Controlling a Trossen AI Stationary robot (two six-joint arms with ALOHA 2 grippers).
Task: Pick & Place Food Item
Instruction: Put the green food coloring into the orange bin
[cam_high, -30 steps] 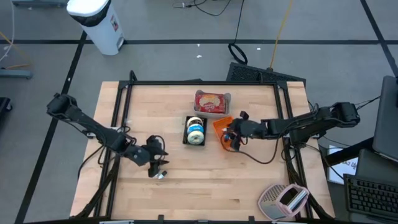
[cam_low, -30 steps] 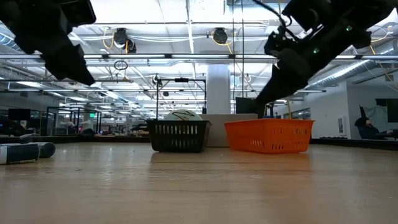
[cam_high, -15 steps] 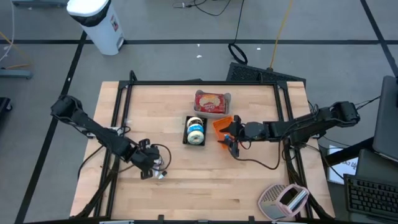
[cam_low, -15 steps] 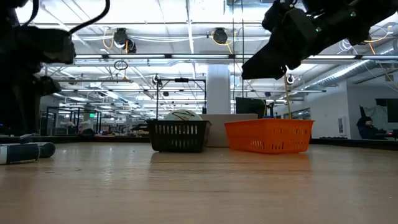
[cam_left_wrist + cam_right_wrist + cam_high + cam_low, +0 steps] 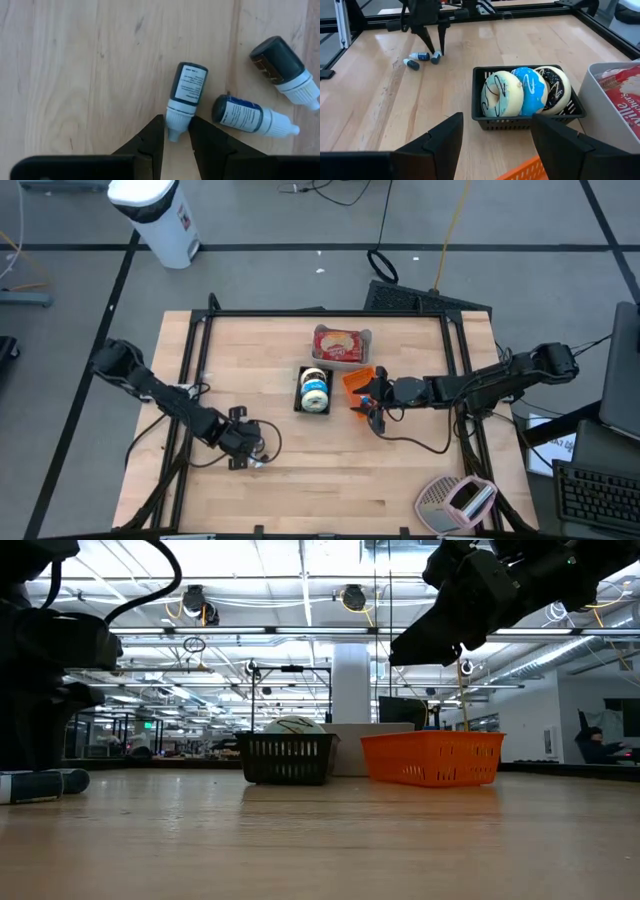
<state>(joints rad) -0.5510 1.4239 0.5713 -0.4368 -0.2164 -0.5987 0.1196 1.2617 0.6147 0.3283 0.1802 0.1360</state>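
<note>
A wooden table [image 5: 330, 470] fills the overhead view, with a dark arm at each side. Near its middle stand a black basket [image 5: 313, 389] holding three iced doughnuts [image 5: 527, 92], an orange basket [image 5: 356, 379] just to its right, and a grey tray [image 5: 341, 344] of packaged food behind them.

The left arm has swung down and in toward the near left part of the table over the last second, and the left gripper [image 5: 176, 131] now sits low on the wood. Its fingers [image 5: 152, 137] have narrowed and now pinch the white neck of a small dark bottle [image 5: 185, 96] lying flat. Two more bottles lie beside it: a blue-labelled bottle [image 5: 250, 116] nearly touching it, and a brown bottle [image 5: 284, 70] a little farther off.

The right gripper [image 5: 495, 145] has lifted slightly and spread its fingers wide; it holds nothing and hovers just short of the black basket, above the edge of the orange one.

So the pick looks begun on the left, though the bottle is not lifted yet. The doughnuts remain in their basket, untouched.
</note>
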